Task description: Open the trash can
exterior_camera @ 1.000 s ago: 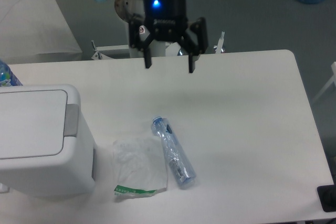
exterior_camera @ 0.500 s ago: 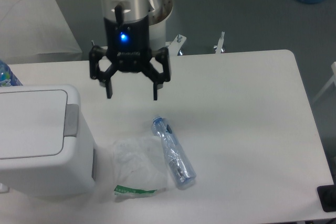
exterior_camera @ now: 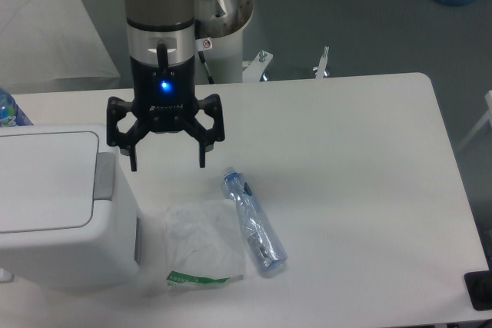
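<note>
The trash can (exterior_camera: 58, 213) is a large boxy white bin at the left edge of the table, its flat lid shut and its grey push-button (exterior_camera: 104, 174) on the right side of the top. My gripper (exterior_camera: 167, 165) hangs open and empty above the table, just right of the button, its left fingertip close to the can's right edge. I cannot tell whether it touches the can.
A crushed clear plastic bottle (exterior_camera: 254, 223) lies on the white table (exterior_camera: 354, 167) right of the can. A crumpled clear wrapper with a green strip (exterior_camera: 201, 243) lies between them. A blue bottle cap area (exterior_camera: 11, 110) peeks behind the can.
My gripper has moved left and toward the front of the table, from above the far edge to beside the can's button. It stays open. Nothing else moved.
</note>
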